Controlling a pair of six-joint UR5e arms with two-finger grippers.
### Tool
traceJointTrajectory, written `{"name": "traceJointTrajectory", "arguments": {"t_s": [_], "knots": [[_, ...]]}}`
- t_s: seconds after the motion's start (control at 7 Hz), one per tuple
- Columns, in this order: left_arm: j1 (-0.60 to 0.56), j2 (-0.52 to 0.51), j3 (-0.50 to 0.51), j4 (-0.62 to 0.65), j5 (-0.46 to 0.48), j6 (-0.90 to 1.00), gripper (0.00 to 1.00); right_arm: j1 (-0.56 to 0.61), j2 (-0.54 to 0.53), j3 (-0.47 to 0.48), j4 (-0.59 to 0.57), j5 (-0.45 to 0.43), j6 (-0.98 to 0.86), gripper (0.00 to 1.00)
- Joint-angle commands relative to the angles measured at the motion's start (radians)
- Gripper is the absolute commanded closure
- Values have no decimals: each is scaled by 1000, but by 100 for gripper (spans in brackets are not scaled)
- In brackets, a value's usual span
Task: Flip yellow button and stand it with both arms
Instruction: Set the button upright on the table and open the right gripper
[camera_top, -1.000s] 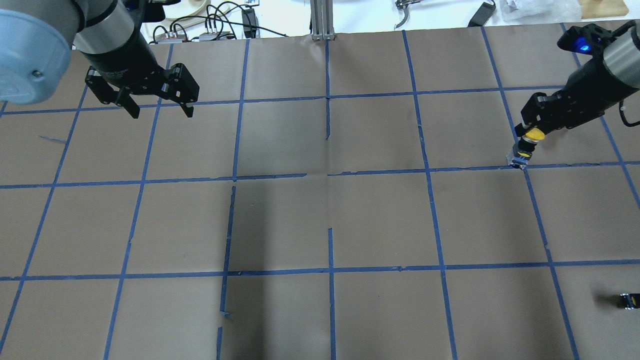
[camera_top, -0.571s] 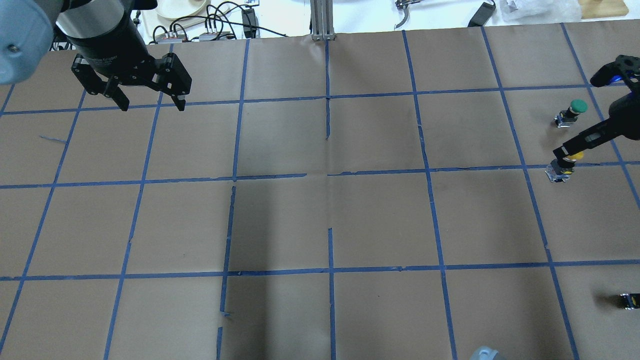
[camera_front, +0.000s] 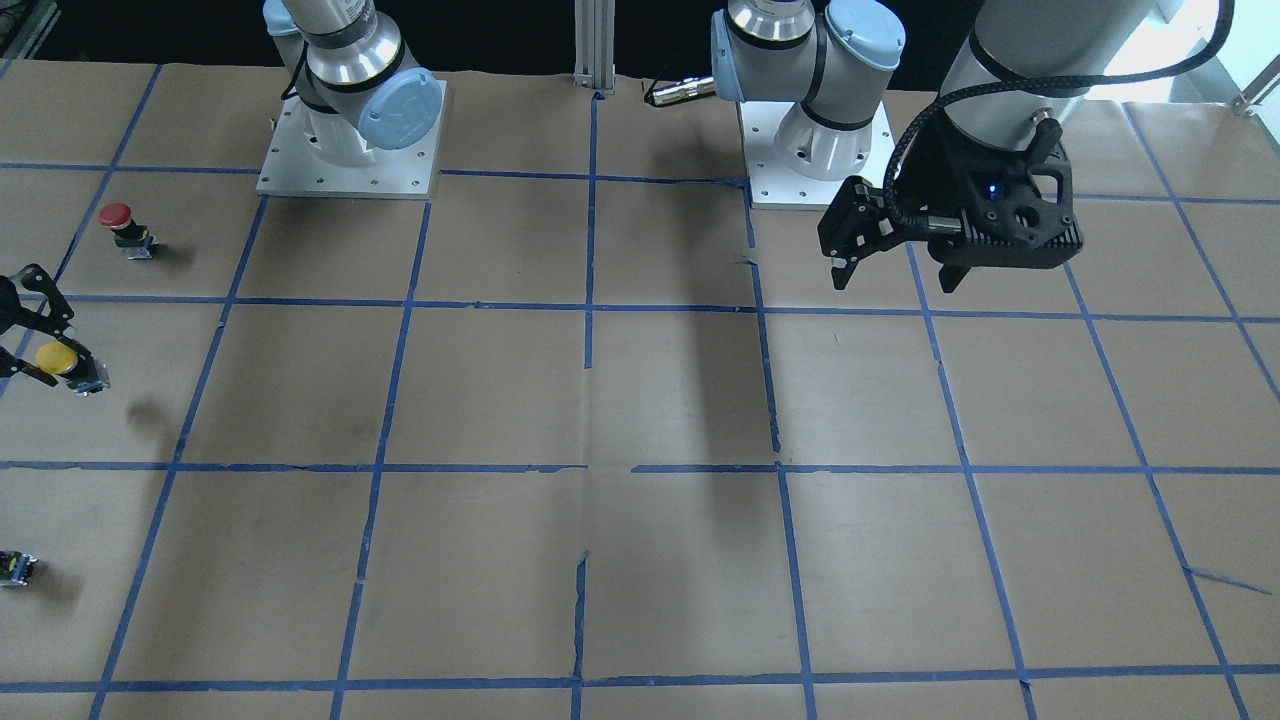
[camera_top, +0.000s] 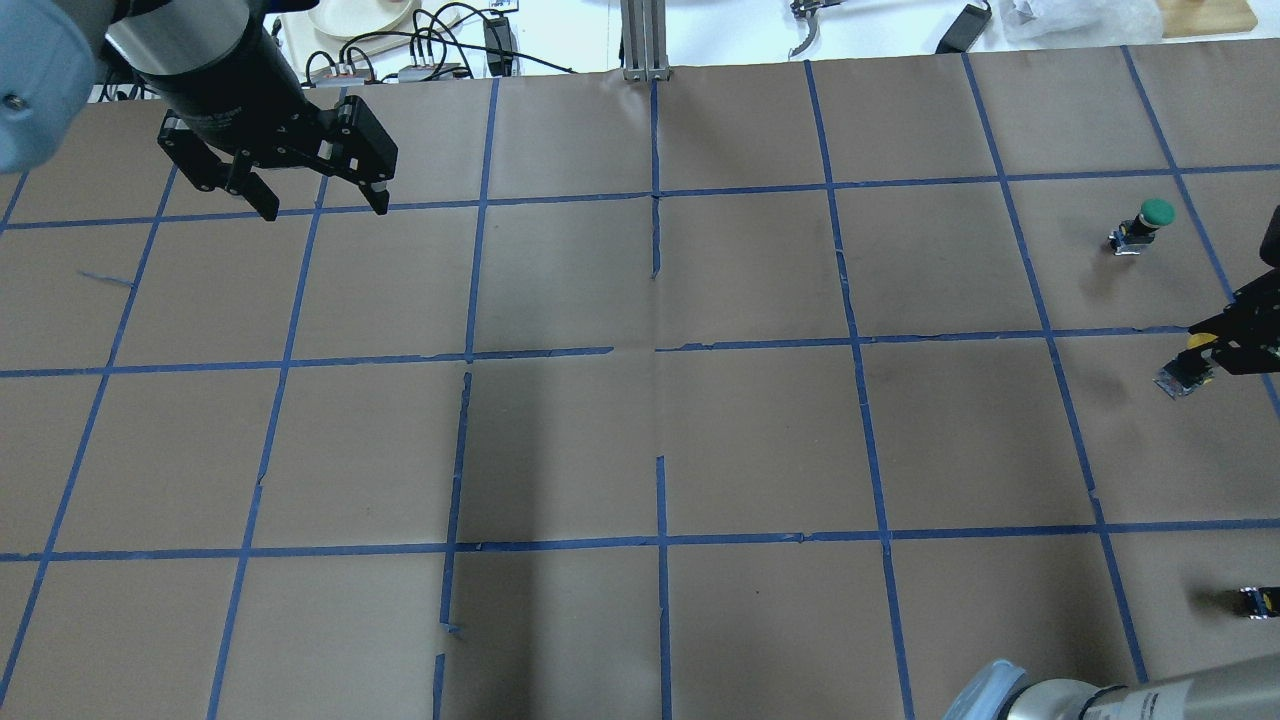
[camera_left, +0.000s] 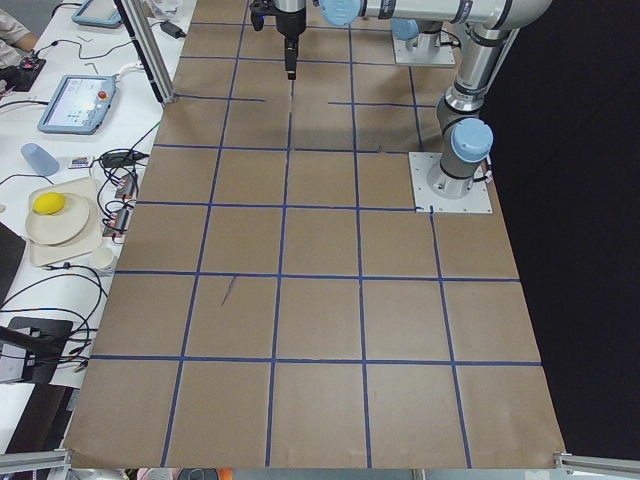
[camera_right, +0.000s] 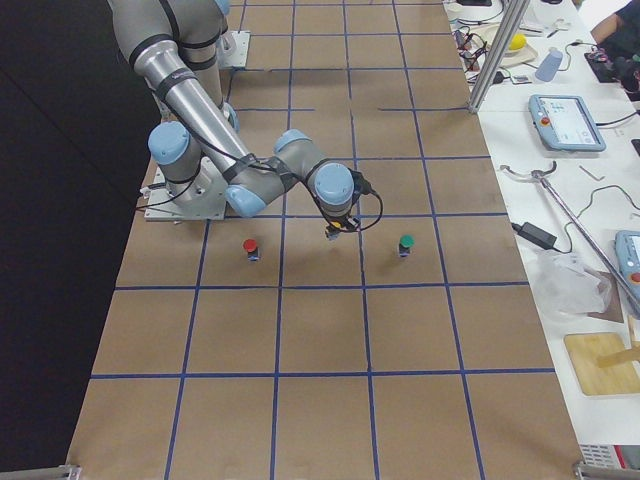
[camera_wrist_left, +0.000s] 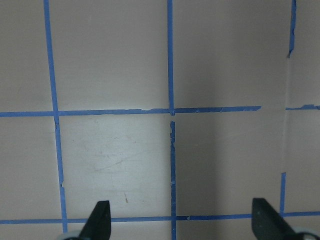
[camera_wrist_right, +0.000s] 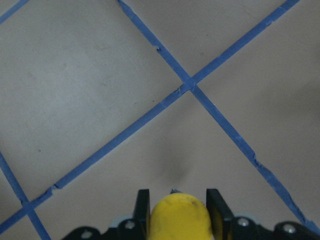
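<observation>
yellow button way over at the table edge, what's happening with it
The right claw is shut on the yellow button by its cap and seems to hold it just off the table. The left claw hangs open and empty over the table's other end, not yet involved. A red button and a green button stand on either side of the yellow one.

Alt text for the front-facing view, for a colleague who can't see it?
At the view's left edge, the right gripper grips the yellow button by its cap over the blue-gridded table. The left gripper hangs open at the view's right; a red button stands upright nearer the robot's base.
</observation>
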Motion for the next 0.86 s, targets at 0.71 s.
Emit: {"name": "traceJointTrajectory", "arguments": {"t_s": [0.71], "knots": [[12, -2, -2, 13, -47, 1, 0, -29, 66, -2, -9, 1, -346, 64]]}}
